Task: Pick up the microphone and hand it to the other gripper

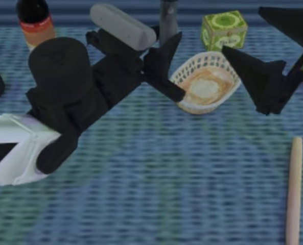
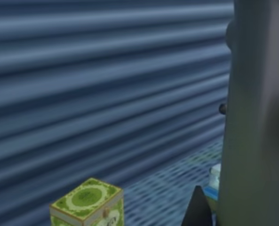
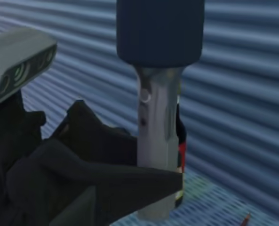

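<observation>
so my left gripper (image 1: 164, 69) is clamped on the microphone (image 1: 167, 20) handle near the surface's back edge, holding it upright so the head's free, while my right gripper (image 1: 243, 66) waits spread wide by the basket (image 1: 207, 84).

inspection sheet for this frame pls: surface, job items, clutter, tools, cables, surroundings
Surface: blue woven mat covering the table.
Job's things: microphone with navy foam head and grey metal handle, upright, clamped at the lower handle by the left tool.
Clutter: green patterned box; white wicker basket holding a pale round item; pale wooden rod at the right edge; dark bottle with red label at the back left.
Grippers: left tool shut on the handle; right tool beside the basket, open, holding nothing.
Cables: nothing seen.
Surroundings: blue ribbed wall.
</observation>
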